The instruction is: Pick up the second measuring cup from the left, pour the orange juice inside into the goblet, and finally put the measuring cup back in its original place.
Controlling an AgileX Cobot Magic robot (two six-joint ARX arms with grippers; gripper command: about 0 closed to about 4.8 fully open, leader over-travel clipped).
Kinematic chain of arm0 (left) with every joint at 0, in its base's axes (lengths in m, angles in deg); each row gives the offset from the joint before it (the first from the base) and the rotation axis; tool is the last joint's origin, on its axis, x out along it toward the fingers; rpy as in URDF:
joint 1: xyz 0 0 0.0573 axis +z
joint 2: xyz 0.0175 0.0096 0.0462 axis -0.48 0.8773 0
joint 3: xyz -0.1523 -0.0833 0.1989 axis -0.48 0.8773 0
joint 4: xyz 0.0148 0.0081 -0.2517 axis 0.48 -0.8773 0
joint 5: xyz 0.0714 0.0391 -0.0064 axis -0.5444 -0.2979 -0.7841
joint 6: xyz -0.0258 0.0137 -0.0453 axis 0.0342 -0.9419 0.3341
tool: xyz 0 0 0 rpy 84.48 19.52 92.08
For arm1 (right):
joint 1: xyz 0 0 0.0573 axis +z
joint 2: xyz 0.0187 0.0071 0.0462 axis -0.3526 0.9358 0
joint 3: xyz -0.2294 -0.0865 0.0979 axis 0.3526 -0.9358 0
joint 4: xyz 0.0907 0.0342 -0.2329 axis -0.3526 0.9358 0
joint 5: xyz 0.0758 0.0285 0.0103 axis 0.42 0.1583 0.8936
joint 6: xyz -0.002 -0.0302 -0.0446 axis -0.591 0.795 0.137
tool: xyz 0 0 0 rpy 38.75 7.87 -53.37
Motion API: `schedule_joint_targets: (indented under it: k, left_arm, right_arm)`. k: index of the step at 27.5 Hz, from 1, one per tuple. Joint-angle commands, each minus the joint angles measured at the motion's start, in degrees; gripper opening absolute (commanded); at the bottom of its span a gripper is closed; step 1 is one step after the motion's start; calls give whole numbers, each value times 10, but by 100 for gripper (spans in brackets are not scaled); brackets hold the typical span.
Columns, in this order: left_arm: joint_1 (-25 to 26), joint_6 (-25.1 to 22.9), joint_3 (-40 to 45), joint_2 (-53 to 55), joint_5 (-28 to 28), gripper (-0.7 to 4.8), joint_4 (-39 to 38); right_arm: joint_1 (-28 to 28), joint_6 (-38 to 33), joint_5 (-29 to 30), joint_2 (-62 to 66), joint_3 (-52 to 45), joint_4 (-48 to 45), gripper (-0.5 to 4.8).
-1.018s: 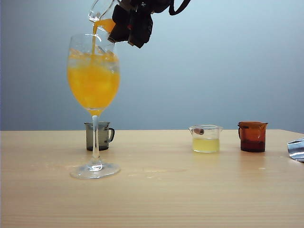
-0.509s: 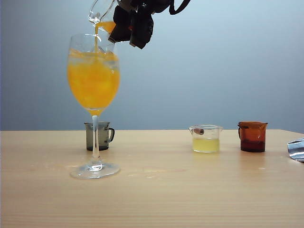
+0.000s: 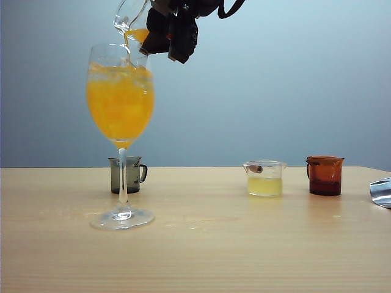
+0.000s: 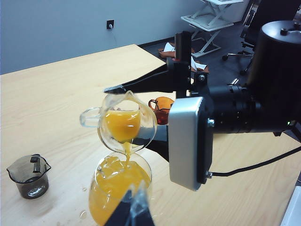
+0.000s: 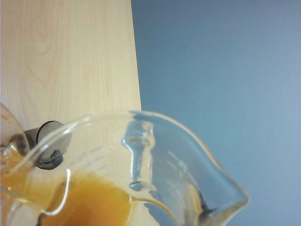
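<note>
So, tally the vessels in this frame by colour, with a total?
Clear measuring cup, tilted, shut in the right gripper: 1
Clear cup, pale yellow liquid: 1
Smoky grey cup: 1
Reddish-brown cup: 1
Goblet: 1
Total: 5

- Exterior view: low, near table height, facing level across the table (image 3: pixel 244 244) toward a plain blue-grey wall; the goblet (image 3: pixel 120 110) stands near, left of centre.
- Left wrist view: from above and beside the goblet (image 4: pixel 120 188), looking down at its rim, at close range.
- Right wrist view: pressed close to the tilted measuring cup (image 5: pixel 141 165), looking along the tabletop.
- Shared: goblet, tilted cup, smoky grey cup (image 3: pixel 127 174).
</note>
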Motion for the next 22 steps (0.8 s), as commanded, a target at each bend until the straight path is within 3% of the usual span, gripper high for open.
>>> schedule_joint_targets:
  k: [1, 22]
  left_arm:
    - [0, 0, -2, -1, 4, -6, 2]
    - [0, -1, -2, -1, 4, -6, 2]
  right_arm:
    - [1, 5, -1, -4, 3, -18, 49]
    - [1, 60, 1, -4, 3, -43, 48]
